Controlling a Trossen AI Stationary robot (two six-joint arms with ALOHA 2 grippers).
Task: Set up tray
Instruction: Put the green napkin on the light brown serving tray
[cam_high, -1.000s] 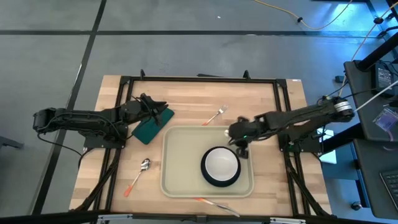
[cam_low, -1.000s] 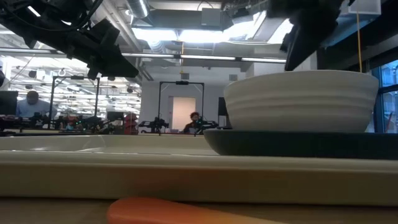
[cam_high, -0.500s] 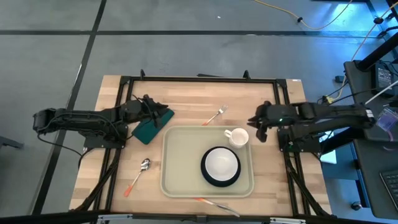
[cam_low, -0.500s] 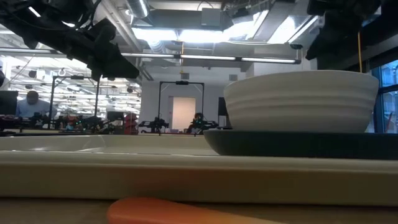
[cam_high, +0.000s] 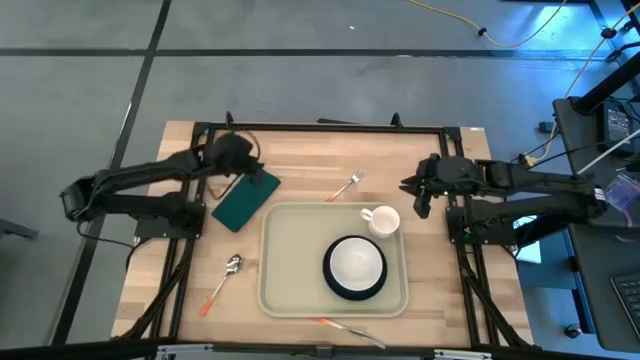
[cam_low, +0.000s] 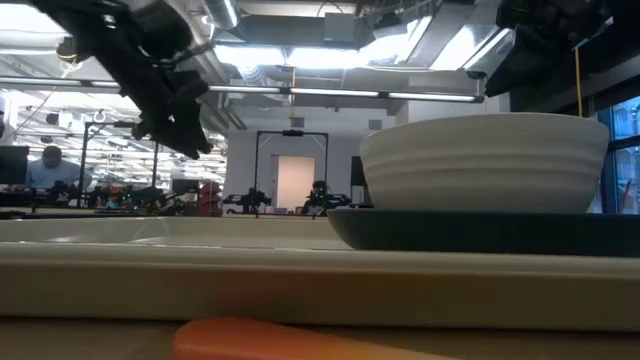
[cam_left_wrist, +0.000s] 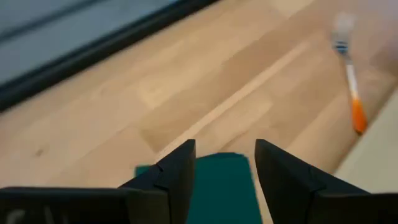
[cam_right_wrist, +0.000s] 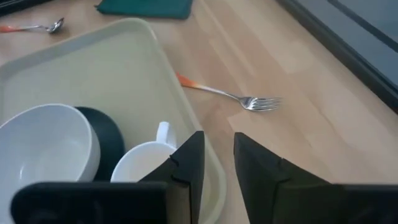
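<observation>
The beige tray (cam_high: 290, 262) lies at the table's middle with a white bowl (cam_high: 354, 264) on a dark plate (cam_high: 340, 288) and a white mug (cam_high: 380, 221) standing upright in its far right corner. A dark green napkin (cam_high: 245, 198) lies flat on the table to the tray's left. My left gripper (cam_high: 240, 160) hovers open over the napkin's far end (cam_left_wrist: 221, 183), touching nothing. My right gripper (cam_high: 415, 192) is open too, off the tray's right side beside the mug (cam_right_wrist: 140, 163).
An orange-handled fork (cam_high: 345, 186) lies beyond the tray's far rim. A spoon (cam_high: 222, 280) is left of the tray, and another orange-handled utensil (cam_high: 345, 328) lies by the near edge. A black frame (cam_high: 320, 127) runs along the table's far edge.
My right gripper has let go of the mug, left it standing on the tray, and drawn back toward the table's right edge. My left gripper has come lower over the napkin's far end and moved toward the far edge; the napkin stays flat.
</observation>
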